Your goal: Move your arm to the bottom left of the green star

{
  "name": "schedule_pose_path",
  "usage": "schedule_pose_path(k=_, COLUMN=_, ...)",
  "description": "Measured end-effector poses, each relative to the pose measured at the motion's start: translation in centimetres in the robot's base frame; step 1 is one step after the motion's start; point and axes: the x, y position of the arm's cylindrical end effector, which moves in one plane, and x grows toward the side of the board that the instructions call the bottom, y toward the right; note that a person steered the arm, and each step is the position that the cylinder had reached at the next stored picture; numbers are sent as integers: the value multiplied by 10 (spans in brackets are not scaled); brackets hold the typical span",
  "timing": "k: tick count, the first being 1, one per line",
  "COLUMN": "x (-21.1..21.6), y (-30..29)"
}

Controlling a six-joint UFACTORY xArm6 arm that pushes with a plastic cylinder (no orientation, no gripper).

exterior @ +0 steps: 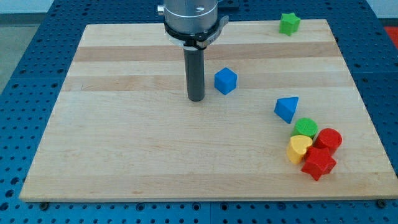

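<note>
The green star (289, 23) lies near the top right corner of the wooden board (124, 155). My tip (196, 98) rests on the board near its middle, far to the left of and below the star. A blue cube (226, 81) sits just to the right of my tip, a small gap apart from it.
A blue triangular block (286, 109) lies right of centre. At the lower right, a green round block (305, 129), a red round block (328, 139), a yellow heart-shaped block (299, 149) and a red star (318, 163) are clustered together.
</note>
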Motion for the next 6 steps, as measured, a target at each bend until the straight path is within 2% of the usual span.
schedule_pose_path(k=3, x=1, y=-8)
schedule_pose_path(k=5, x=-87, y=-1)
schedule_pose_path(k=6, x=-88, y=0)
